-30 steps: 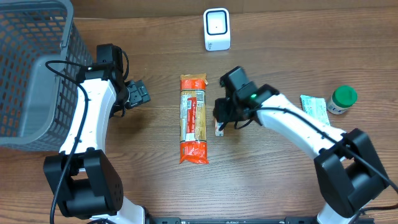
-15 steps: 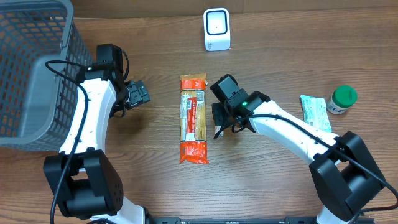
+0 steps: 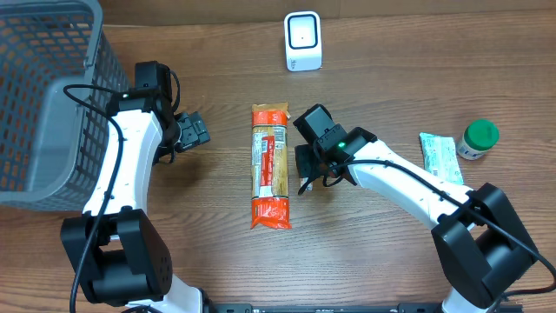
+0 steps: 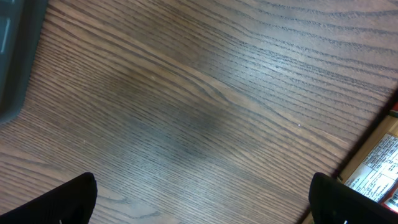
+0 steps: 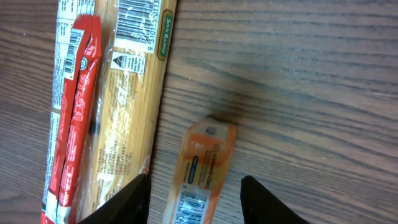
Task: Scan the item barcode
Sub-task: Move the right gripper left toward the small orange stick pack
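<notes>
A small orange packet (image 5: 202,171) with a barcode lies flat on the wood, beside a long pack of spaghetti (image 3: 270,165) that also shows in the right wrist view (image 5: 118,93). My right gripper (image 3: 311,167) hovers over the small packet. In its wrist view the right gripper (image 5: 199,202) is open, a finger on each side of the packet with a gap on both sides. The white scanner (image 3: 302,41) stands at the back of the table. My left gripper (image 3: 193,130) is open over bare wood (image 4: 202,199), left of the spaghetti (image 4: 379,168).
A grey mesh basket (image 3: 43,104) fills the left side next to the left arm. At the right lie a green-and-white packet (image 3: 439,155) and a green-lidded bottle (image 3: 477,139).
The right gripper has moved only slightly and now covers most of the small orange packet in the overhead view. The left arm has stayed still.
</notes>
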